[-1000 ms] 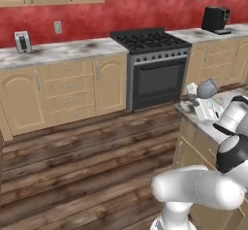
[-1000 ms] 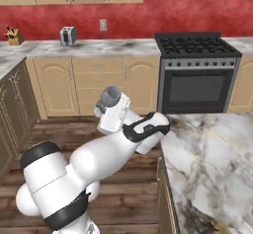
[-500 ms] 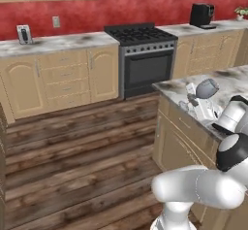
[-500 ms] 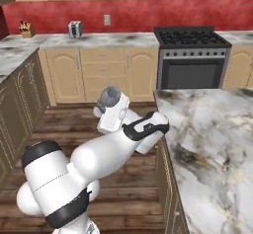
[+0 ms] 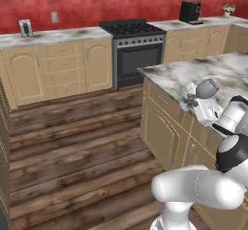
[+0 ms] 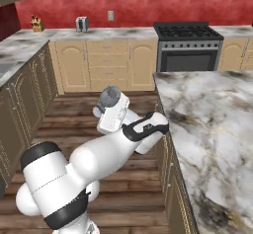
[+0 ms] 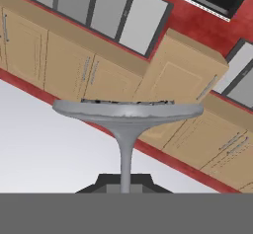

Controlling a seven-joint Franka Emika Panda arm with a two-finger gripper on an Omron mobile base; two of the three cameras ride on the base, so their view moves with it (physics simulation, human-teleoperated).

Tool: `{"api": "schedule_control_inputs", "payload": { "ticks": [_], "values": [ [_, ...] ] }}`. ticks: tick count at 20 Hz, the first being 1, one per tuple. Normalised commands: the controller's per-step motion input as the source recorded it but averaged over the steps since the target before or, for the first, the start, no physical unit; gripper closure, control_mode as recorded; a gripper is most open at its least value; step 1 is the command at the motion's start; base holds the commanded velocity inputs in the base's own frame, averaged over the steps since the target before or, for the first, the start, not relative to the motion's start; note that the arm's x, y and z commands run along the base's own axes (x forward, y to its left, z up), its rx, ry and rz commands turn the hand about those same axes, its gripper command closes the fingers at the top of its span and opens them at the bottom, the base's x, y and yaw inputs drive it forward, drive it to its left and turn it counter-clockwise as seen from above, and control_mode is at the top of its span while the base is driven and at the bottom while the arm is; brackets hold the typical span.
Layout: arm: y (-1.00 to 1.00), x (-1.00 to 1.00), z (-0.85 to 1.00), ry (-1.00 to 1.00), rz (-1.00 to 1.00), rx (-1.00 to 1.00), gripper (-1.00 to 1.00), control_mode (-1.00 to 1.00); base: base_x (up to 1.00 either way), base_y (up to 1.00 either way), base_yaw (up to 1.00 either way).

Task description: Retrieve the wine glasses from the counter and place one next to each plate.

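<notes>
The gripper [image 5: 196, 97] carries a wine glass [image 5: 207, 88], its jaws pinching the thin stem; in the hand view the stem [image 7: 125, 161] runs up from between the dark finger tips to the wide grey foot, seen against upper cabinets [image 7: 173, 87] and the red wall. In the left base view the glass hangs above the near edge of the marble island table [image 5: 218, 73], its grey-blue bowl uppermost and tilted. In the right base view the same glass [image 6: 109, 96] sits beside the island's left edge [image 6: 197, 109], over the wooden floor [image 6: 133, 198], so whether it is over the marble or just off it cannot be told. No brand, label or readable writing is legible on anything. The left base view alone takes in a black coffee machine [image 5: 190, 11] and a small potted plant [image 5: 227, 9] on the back table right of the stove [image 5: 134, 49], plus a toaster [image 5: 25, 28] to the stove's left. The right base view adds a knife block [image 6: 35, 24] further left of the toaster [image 6: 81, 23], a wall outlet [image 6: 111, 15] and dark cabinets along the left side [image 6: 20, 109].
</notes>
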Motion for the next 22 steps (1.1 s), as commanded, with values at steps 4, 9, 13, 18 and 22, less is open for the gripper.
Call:
{"api": "schedule_control_inputs", "payload": {
  "ticks": [4,9,13,18,22],
  "values": [
    [0.0,0.0,0.0,0.0,0.0,0.0,1.0,1.0,-1.0,-0.07,0.0],
    [0.0,0.0,0.0,0.0,0.0,0.0,1.0,1.0,-1.0,-0.34,0.0],
    [0.0,0.0,0.0,0.0,0.0,0.0,1.0,1.0,-1.0,-0.04,0.0],
    [0.0,0.0,0.0,0.0,0.0,0.0,1.0,1.0,-1.0,0.0,0.0],
    [0.0,0.0,0.0,0.0,0.0,0.0,1.0,1.0,-1.0,0.0,0.0]
  ]
}}
